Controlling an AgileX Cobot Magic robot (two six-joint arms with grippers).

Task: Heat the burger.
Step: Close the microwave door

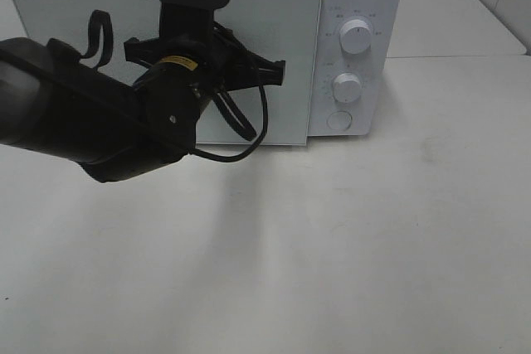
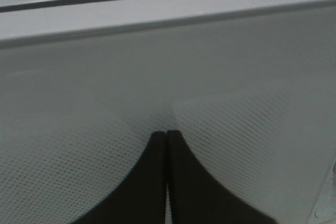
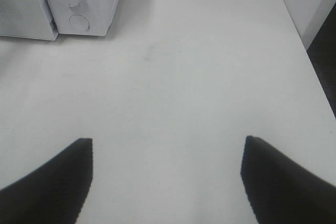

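No burger showed and the microwave door (image 1: 282, 22) was slightly ajar, left gripper (image 2: 167, 132) jaws together near it, right gripper (image 3: 167, 140) jaws apart, so probably pushing the door shut and then the knobs (image 1: 355, 36) remained.

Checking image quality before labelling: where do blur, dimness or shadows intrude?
Exterior high: evenly lit, the left arm looms large and casts a soft shadow on the table. Left wrist: dim and close, the microwave door fills it, mesh dots visible, shut left gripper a black silhouette. Right wrist: bright, sharp; the open right gripper is featureless black.
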